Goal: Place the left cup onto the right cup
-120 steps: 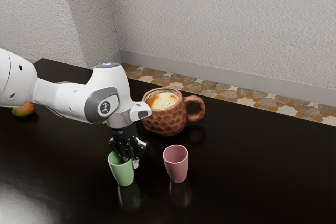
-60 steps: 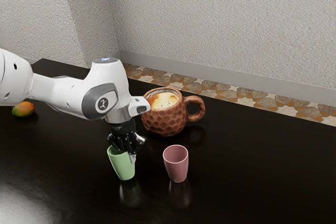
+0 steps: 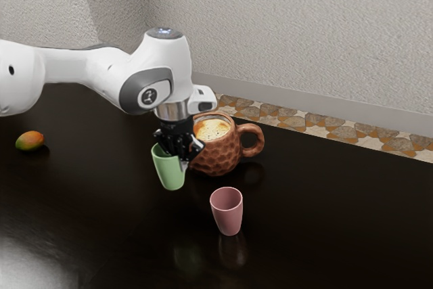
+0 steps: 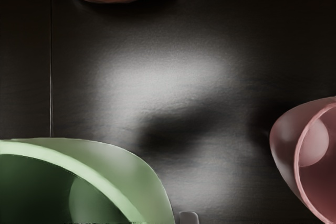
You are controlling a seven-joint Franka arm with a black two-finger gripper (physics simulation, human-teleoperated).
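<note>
I held the green cup (image 3: 168, 167) clear of the table (image 3: 325, 228), my gripper (image 3: 178, 148) clamped on its rim.

In the exterior view the cup hung slightly tilted, its mouth up, just in front of the brown mug (image 3: 220, 141) and touching nothing but my fingers. The pink cup (image 3: 226, 210) stood upright on the dark table, lower and toward the exterior view's right, apart from both the green cup and the mug. A small orange-green fruit (image 3: 30, 141) lay well apart at the exterior view's left. From my wrist, the green rim sat right under my hand.
</note>
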